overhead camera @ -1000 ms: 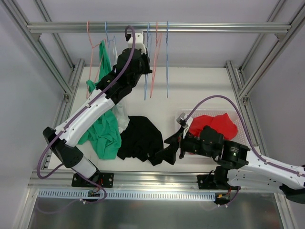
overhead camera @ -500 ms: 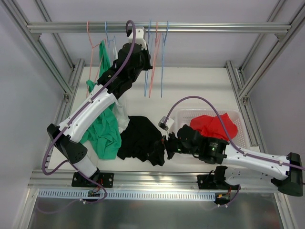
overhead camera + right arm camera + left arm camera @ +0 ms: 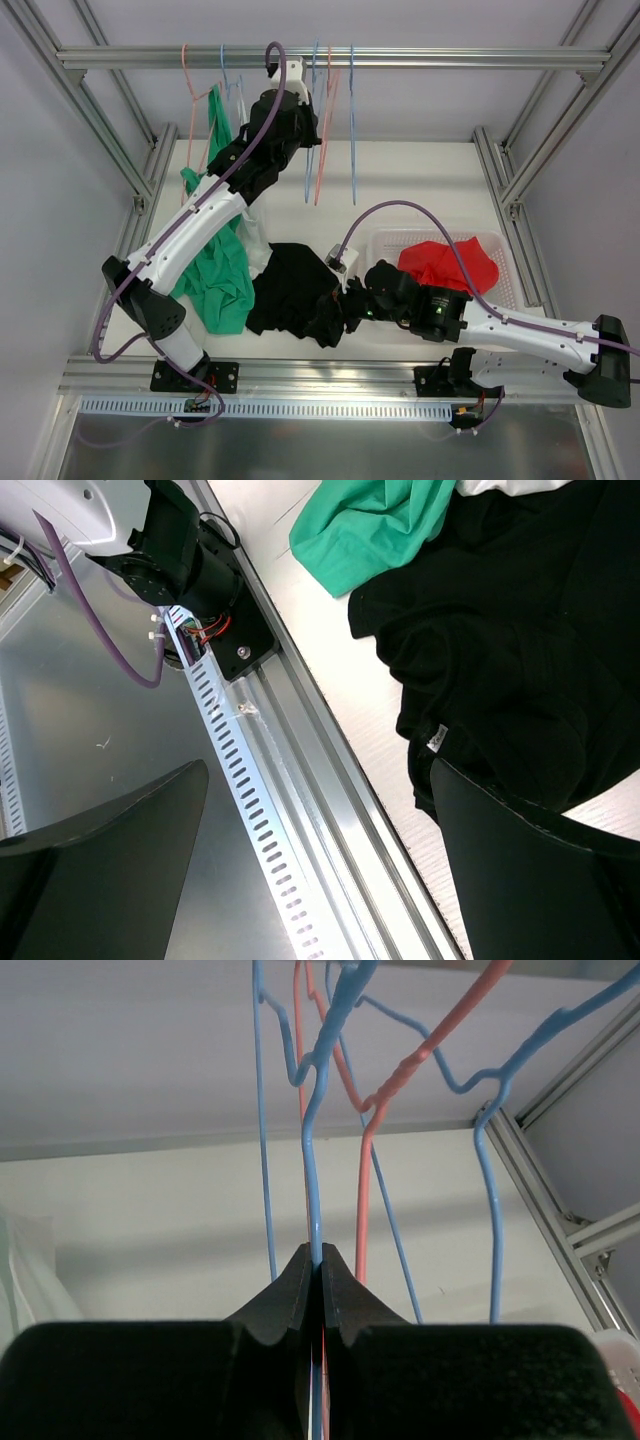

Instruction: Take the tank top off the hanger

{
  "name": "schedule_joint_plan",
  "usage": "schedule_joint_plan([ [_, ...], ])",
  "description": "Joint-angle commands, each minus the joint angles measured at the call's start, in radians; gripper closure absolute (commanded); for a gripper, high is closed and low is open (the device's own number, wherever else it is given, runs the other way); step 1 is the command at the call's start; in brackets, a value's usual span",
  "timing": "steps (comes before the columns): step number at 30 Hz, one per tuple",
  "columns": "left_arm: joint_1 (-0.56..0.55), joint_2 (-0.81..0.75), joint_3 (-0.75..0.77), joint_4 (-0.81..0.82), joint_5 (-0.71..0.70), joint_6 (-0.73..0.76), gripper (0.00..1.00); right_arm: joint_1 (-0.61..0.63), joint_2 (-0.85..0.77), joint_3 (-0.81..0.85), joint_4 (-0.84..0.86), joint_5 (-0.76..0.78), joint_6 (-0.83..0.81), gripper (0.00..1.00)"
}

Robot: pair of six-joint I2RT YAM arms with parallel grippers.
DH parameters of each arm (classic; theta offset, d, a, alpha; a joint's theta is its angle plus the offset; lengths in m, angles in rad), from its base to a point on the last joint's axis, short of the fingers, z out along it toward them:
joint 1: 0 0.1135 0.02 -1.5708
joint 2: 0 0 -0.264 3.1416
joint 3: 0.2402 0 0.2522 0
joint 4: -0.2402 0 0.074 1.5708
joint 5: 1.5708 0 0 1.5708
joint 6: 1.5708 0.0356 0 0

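Clamping the blue hanger (image 3: pixel 312 1160), left tool (image 3: pixel 319 1262) risked yanking it off the rail (image 3: pixel 430 57); right tool (image 3: pixel 320 825) gaped at black garment's (image 3: pixel 500 630) edge.

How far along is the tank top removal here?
Looks done: a black garment lies loose on the table, off any hanger. In hand: left gripper is shut on a blue hanger; right gripper hangs open at the garment's edge. Left: a green garment hangs from the rail.
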State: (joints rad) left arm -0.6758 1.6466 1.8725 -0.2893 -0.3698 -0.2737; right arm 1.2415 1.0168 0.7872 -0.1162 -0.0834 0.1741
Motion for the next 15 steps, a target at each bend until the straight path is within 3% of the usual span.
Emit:
schedule_joint_plan([
  [1,0.021,0.01,-0.033,0.027,0.019,-0.033,1.0,0.003,-0.007,0.04,0.043,0.013,-0.016,0.01],
  [3,0.021,-0.002,-0.05,0.029,0.029,-0.042,1.0,0.004,-0.006,0.041,0.038,0.026,-0.028,0.0],
  [6,0.021,-0.046,-0.094,0.027,0.045,-0.059,0.77,0.003,0.012,0.056,-0.009,0.094,-0.065,0.0],
  [7,0.021,-0.063,-0.125,0.027,0.045,-0.065,0.62,0.001,0.023,0.06,-0.02,0.135,-0.097,0.0],
  [10,0.021,-0.163,-0.186,0.026,0.016,-0.073,0.36,-0.013,0.08,0.079,-0.062,0.203,-0.134,0.01],
  [12,0.021,-0.249,-0.219,0.027,-0.009,-0.065,0.24,-0.025,0.141,0.096,-0.065,0.203,-0.146,0.01],
  [13,0.021,-0.278,-0.249,0.027,-0.015,-0.061,0.05,-0.028,0.169,0.102,-0.066,0.2,-0.16,0.01],
  [15,0.021,-0.372,-0.31,0.029,-0.029,-0.056,0.01,-0.033,0.228,0.139,-0.074,0.212,-0.166,0.01],
])
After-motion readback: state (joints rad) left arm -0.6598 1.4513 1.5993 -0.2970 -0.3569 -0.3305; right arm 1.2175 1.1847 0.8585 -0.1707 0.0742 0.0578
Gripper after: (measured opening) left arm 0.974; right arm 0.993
